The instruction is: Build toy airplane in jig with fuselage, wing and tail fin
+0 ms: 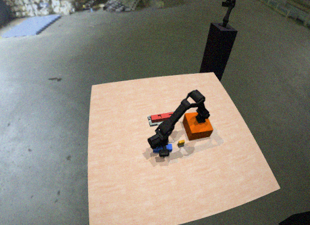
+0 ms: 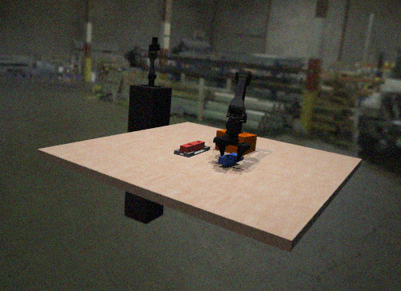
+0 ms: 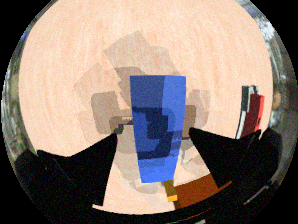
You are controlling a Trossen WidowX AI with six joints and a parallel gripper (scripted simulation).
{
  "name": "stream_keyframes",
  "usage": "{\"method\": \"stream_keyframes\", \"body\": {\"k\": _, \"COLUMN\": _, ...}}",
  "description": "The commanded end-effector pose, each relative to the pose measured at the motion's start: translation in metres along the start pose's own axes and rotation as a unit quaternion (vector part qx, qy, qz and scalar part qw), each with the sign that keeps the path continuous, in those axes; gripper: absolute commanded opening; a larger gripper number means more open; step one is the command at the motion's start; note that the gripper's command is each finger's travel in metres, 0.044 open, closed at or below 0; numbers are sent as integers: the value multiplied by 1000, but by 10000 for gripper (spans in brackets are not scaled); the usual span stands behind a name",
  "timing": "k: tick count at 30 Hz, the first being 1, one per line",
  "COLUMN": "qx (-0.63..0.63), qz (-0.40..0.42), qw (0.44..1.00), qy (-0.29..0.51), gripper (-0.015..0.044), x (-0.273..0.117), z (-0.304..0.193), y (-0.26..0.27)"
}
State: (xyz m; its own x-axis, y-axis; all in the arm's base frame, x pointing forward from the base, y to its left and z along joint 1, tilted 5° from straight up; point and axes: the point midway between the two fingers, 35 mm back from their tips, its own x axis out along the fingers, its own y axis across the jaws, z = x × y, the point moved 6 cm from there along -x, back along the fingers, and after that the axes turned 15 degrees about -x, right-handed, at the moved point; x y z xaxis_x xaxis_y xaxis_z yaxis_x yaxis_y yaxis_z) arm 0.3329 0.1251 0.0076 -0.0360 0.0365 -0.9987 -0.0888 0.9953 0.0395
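Note:
The red fuselage (image 1: 161, 117) (image 2: 192, 146) (image 3: 255, 114) lies lengthwise in the grey jig cradle (image 1: 154, 123) (image 3: 244, 104) and looks level. The blue wing (image 1: 169, 147) (image 2: 226, 161) (image 3: 172, 97) lies on the table, apart from the cradle. My gripper (image 1: 164, 147) (image 2: 231, 157) (image 3: 154, 135) is open and low over the wing, one finger on each long side, with gaps beside it in the wrist view. The small yellow tail fin (image 1: 181, 142) (image 3: 170, 190) stands near one end of the wing, towards the arm's base. It is hidden in the exterior view.
The orange base block (image 1: 198, 132) (image 3: 199, 192) under my arm is close to the tail fin. The cradle and fuselage are off to the right in the wrist view. A dark pedestal (image 1: 218, 51) (image 2: 149, 107) with another arm stands beyond the table (image 1: 123, 183) (image 2: 278, 189).

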Motion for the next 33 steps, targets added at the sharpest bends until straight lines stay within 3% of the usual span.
{"method": "stream_keyframes", "body": {"k": 1, "qx": 2, "qz": 0, "qw": 1000, "qy": 7, "gripper": 387, "x": 6, "z": -2, "y": 0}}
{"method": "stream_keyframes", "body": {"k": 9, "qx": 2, "qz": 0, "qw": 1000, "qy": 7, "gripper": 177, "x": 6, "z": -2, "y": 0}}
{"method": "stream_keyframes", "body": {"k": 16, "qx": 2, "qz": 0, "qw": 1000, "qy": 7, "gripper": 131, "x": 6, "z": -2, "y": 0}}
{"method": "stream_keyframes", "body": {"k": 21, "qx": 2, "qz": 0, "qw": 1000, "qy": 7, "gripper": 0, "x": -1, "z": -1, "y": 0}}
{"method": "stream_keyframes", "body": {"k": 33, "qx": 2, "qz": 0, "qw": 1000, "qy": 7, "gripper": 0, "x": -37, "z": 4, "y": 1}}
